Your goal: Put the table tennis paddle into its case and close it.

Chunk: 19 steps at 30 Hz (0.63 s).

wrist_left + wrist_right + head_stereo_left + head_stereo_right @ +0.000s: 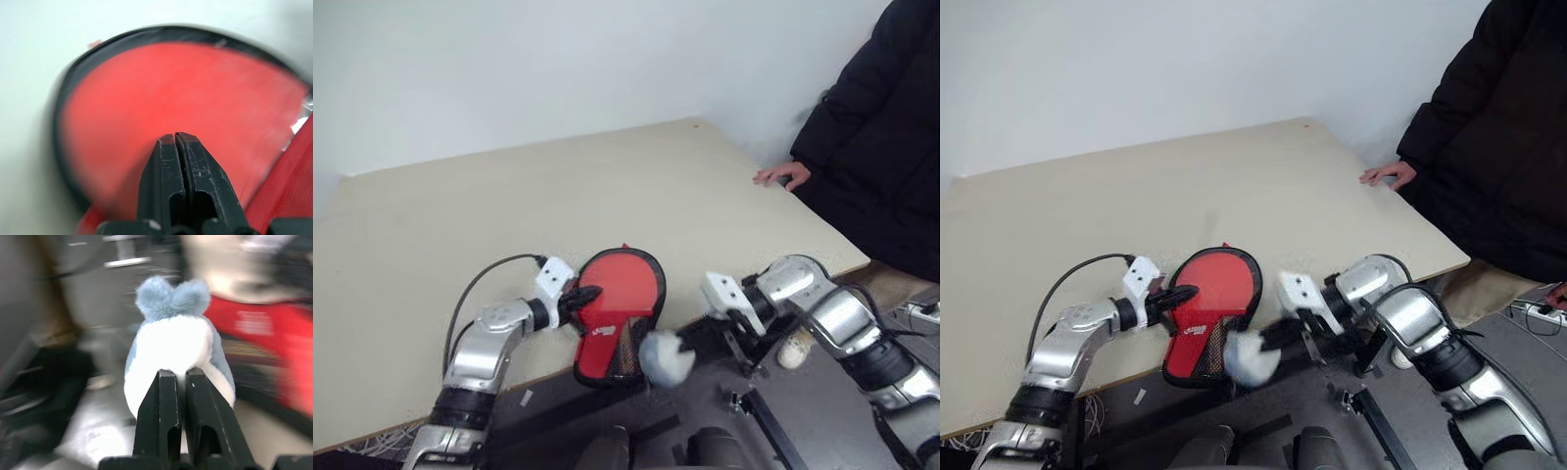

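Note:
The case [651,294], black-edged with mesh and a red label on its lower half, lies at the table's front edge, its narrow end hanging over. The table tennis paddle [622,279] lies in it, red face up; I cannot make out the handle. My left gripper [590,294] is shut, with its tips moving in the air over the red face [195,88]. Just right of the case's narrow end, past the table edge, my right gripper [179,374] pinches a fluffy white and blue-grey ball [664,360] that hangs in the air.
The pale wooden table [509,215] stretches back to a white wall. A person in a black coat stands at the right with a hand [781,176] on the table's right edge. Dark floor with black parts and a power strip [925,311] lies below the front edge.

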Available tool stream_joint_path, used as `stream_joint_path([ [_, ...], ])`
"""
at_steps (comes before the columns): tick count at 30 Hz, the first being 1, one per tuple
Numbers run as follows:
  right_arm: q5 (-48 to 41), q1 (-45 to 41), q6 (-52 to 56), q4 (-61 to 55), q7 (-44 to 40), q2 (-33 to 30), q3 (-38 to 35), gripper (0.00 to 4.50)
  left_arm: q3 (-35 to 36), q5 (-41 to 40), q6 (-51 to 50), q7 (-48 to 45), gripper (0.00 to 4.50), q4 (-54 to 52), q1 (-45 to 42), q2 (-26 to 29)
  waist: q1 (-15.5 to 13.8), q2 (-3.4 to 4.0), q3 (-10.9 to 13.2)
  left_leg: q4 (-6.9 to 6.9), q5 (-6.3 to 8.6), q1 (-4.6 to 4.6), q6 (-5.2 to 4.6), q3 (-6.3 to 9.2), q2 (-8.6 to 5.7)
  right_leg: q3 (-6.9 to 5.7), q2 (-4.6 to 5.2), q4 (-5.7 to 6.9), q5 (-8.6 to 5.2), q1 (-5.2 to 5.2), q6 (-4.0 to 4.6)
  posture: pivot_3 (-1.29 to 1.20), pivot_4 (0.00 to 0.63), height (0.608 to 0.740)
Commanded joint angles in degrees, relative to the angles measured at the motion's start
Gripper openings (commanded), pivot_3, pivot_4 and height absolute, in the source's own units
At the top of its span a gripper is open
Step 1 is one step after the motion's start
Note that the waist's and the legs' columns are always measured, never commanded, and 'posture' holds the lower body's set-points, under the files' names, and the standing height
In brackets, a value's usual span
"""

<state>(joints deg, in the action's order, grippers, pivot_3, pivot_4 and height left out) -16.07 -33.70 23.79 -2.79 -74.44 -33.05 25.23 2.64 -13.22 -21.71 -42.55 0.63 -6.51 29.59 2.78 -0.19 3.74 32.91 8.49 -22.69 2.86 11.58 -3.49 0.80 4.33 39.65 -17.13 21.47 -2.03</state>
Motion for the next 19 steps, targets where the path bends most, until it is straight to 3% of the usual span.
stream_joint_path([
  [1, 2.15, -3.46, -0.18, 5.42, 7.72, 3.74, -4.32, 1.19, 9.07, -3.05, -2.59, 4.53, 0.0, -10.8, 6.23, 1.42, -0.2, -0.01, 0.01, 0.0, 0.0, -0.01, -0.01, 0.02, 0.02, 0.01, -0.01, 0.0, 0.0, 0.02, 0.0, 0.0, 0.0, 0.74],
  [2, 2.36, -3.82, -0.02, 6.4, 9.01, 4.68, -4.8, 1.49, 11.51, -4.06, -3.89, 5.81, 0.0, -13.8, 8.7, 1.22, -0.25, -0.01, 0.01, -0.03, 0.01, -0.02, -0.03, 0.05, 0.03, 0.01, -0.02, -0.01, 0.0, 0.03, 0.0, 0.0, 0.0, 0.74],
  [13, 3.22, -9.56, 3.25, 14.54, 21.43, 15.54, -9.13, 4.39, 30.07, -12.45, -10.31, 14.28, 2.92, -30.31, 24.32, -2.7, 0.1, 0.06, 0.06, -0.04, 0.2, 0.02, 0.08, -0.11, 0.03, 0.12, -0.26, -0.19, -0.03, 0.04, 0.23, 0.0, 0.0, 0.74],
  [19, 5.21, -11.09, 1.31, 18.07, 25.29, 20.24, -8.72, 4.5, 32.16, -12.17, -8.05, 18.7, 4.44, -33.54, 30.55, -8.17, -0.15, 0.08, 0.05, -0.04, 0.23, 0.07, 0.12, -0.07, 0.06, 0.1, -0.28, -0.2, -0.02, 0.02, 0.29, 0.0, 0.0, 0.74],
])
